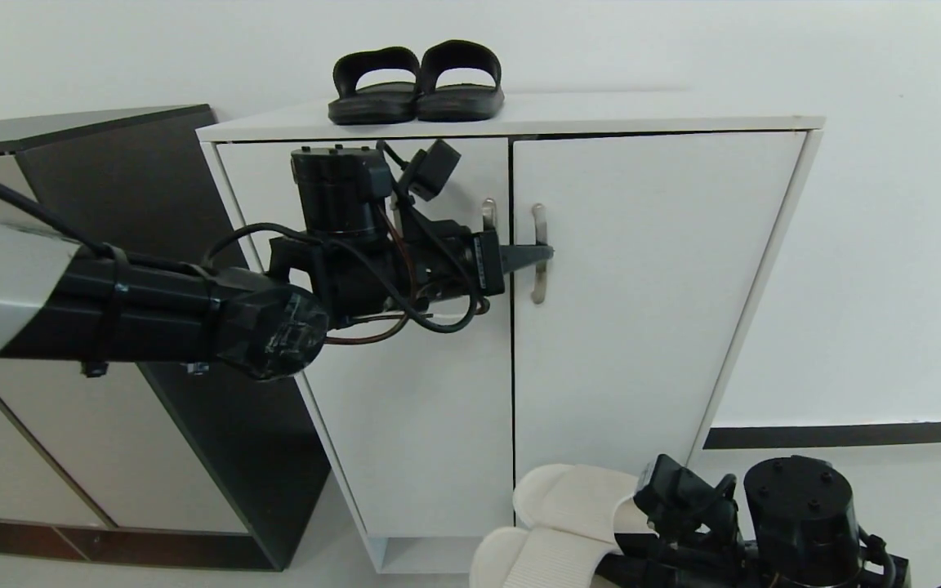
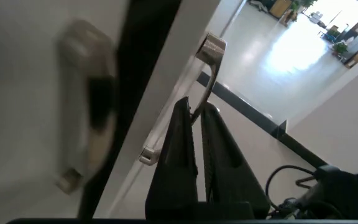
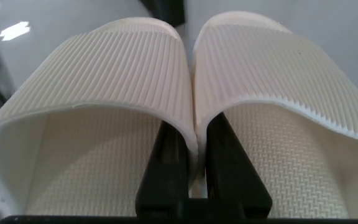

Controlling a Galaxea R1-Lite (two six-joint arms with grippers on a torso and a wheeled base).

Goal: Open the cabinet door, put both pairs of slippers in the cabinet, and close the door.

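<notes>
1. The white cabinet (image 1: pixel 650 367) stands against the wall. In the head view both of its doors look shut, with only a thin dark seam between them.
2. The left gripper (image 1: pixel 542 254) is level with the handle (image 1: pixel 539 282) of the right door (image 1: pixel 642 269). Its two fingers (image 2: pixel 180 140) are drawn close together with the metal bar between them, so it appears clamped on the handle, though the near parts of the wrist view are blurred.
3. The black slippers (image 1: pixel 417 86) sit side by side on the cabinet top, above the left door.
4. The white slippers (image 1: pixel 556 523) are low in front of the cabinet's foot, below the right door. The right gripper (image 3: pixel 194 146) is closed on them, pinching the two inner strap edges together.
5. A dark cabinet (image 1: pixel 217 425) stands just beside the white one, on the robot's left.
</notes>
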